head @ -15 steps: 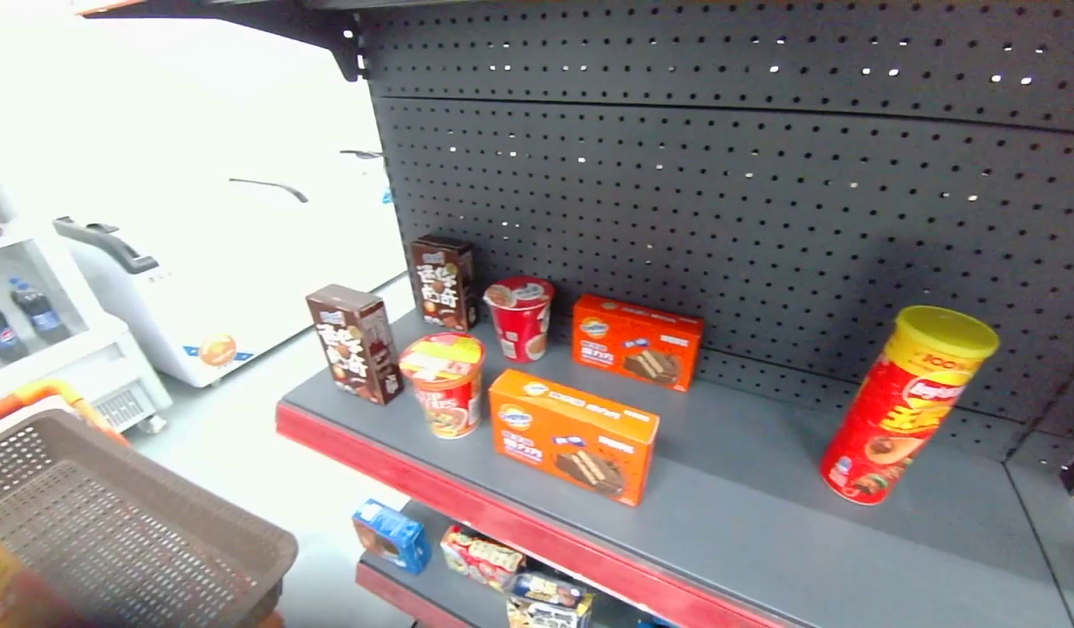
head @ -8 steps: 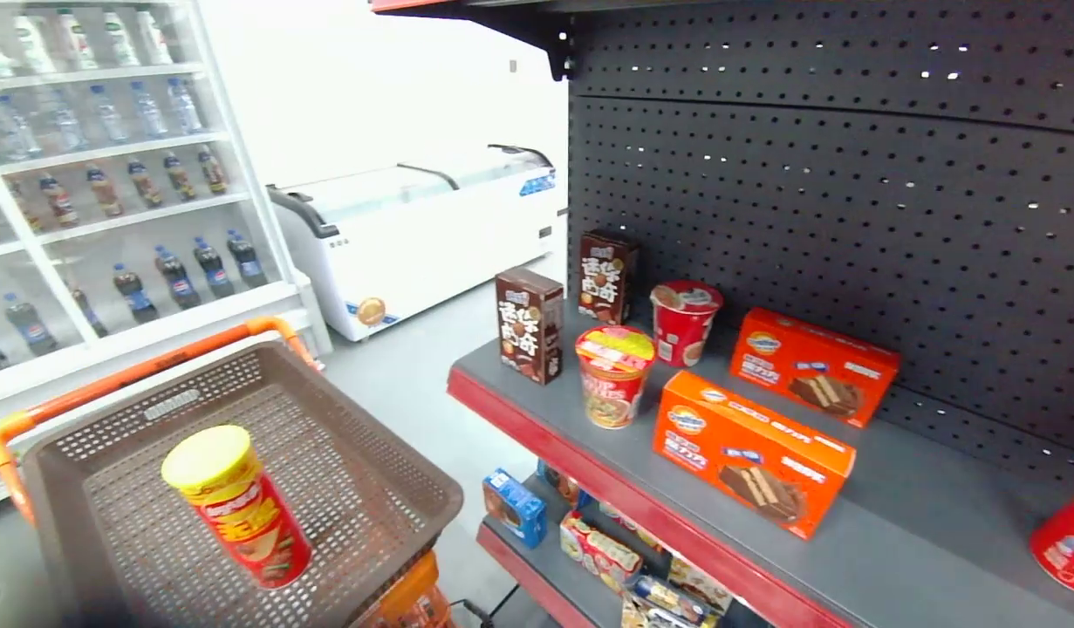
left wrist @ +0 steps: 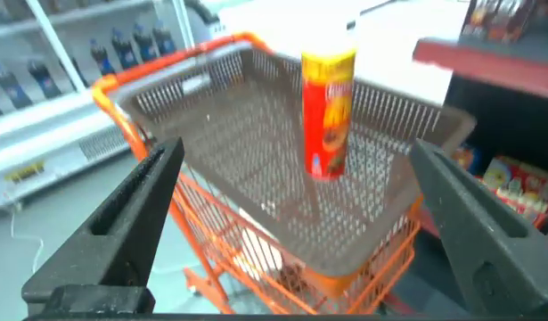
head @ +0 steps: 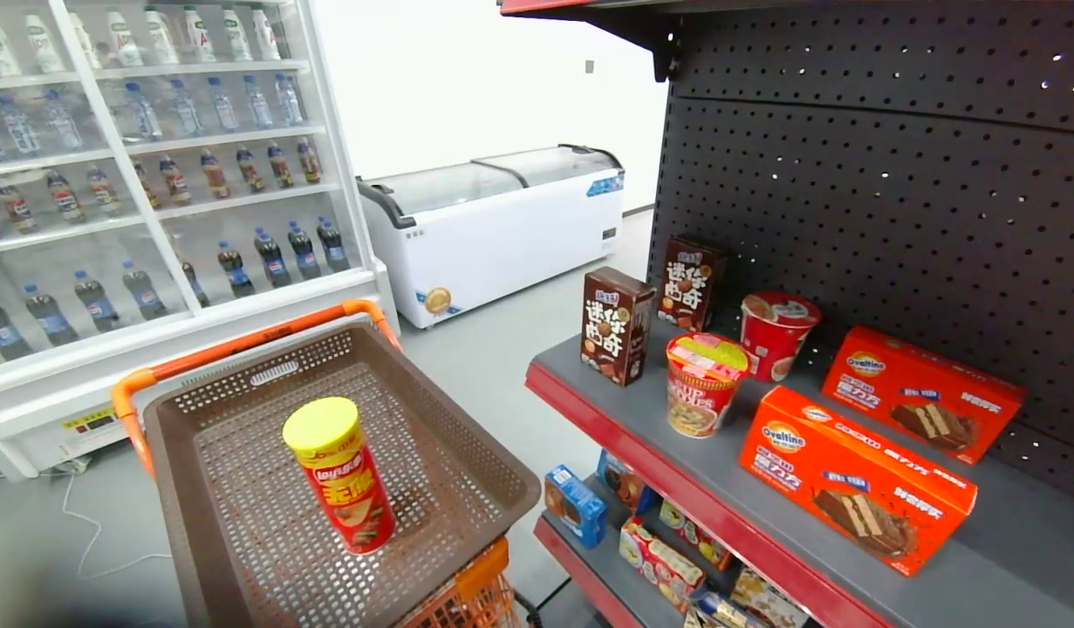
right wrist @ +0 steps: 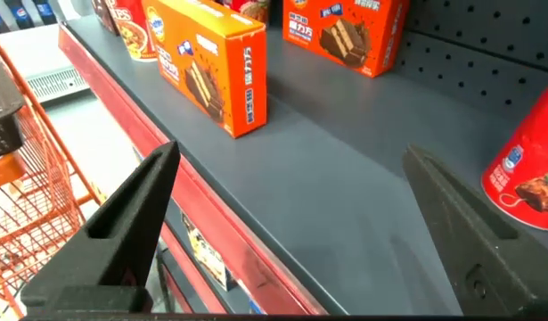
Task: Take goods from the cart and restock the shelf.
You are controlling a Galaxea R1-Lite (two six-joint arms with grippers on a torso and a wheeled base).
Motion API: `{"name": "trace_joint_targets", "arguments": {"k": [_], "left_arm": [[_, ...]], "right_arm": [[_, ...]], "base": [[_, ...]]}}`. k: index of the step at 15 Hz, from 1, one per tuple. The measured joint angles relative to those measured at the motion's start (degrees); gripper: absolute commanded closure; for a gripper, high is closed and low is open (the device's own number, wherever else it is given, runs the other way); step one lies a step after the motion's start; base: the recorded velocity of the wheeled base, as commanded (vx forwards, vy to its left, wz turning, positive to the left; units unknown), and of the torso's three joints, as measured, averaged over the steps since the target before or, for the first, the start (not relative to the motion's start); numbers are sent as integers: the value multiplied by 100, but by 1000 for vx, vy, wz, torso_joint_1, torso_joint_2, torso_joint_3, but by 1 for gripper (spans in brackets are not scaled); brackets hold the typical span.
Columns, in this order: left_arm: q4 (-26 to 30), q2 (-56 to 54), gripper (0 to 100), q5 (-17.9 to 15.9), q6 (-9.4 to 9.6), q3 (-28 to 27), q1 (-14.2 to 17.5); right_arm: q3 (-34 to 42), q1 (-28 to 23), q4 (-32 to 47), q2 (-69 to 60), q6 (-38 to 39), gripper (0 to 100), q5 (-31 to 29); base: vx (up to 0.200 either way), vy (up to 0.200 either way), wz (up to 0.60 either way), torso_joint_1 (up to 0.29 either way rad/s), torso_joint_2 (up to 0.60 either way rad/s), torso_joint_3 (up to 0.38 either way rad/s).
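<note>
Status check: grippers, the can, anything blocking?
Open left gripper facing basket; open right gripper at shelf. Upright chip can in basket, ungrasped. Nothing blocking it.

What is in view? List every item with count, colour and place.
chip canister: 2, red; one with a yellow lid upright in the cart basket, another on the shelf
cart basket: 1, brown with orange handle, beside the shelf
shelf: 1, grey with red front edge
brown boxes: 2, upright at the shelf end nearest the cart
cup noodles: 2, one yellow-lidded, one red, beside the brown boxes
orange wafer boxes: 2, one in front, one behind
packets: several, blue and mixed, lower shelf
pegboard: 1, black, behind the shelf
drink bottles: many, in the white cooler
chest freezer: 1, white
left gripper: black, open, facing the cart basket
right gripper: black, open, facing the shelf
</note>
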Motion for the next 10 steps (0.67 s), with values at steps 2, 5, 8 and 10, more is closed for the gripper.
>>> {"name": "trace_joint_targets", "arguments": {"k": [2,5,8,10], "left_arm": [[475,651,0,2,126,-986,-88],[911,1947,0,245,473,-1899,-171],[1179,3250,0,662,655,-2291,-258],[1141,4016,0,533,583,-2359,-297]], "right_arm": [[0,2,0,0,1,0,-2],[0,2,0,0,0,0,-2],[0,2,0,0,1,0,-2],[0,2,0,0,1,0,-2]], "base": [[0,0,0,0,0,0],[0,0,0,0,0,0],[0,0,0,0,0,0],[0,0,0,0,0,0]]}}
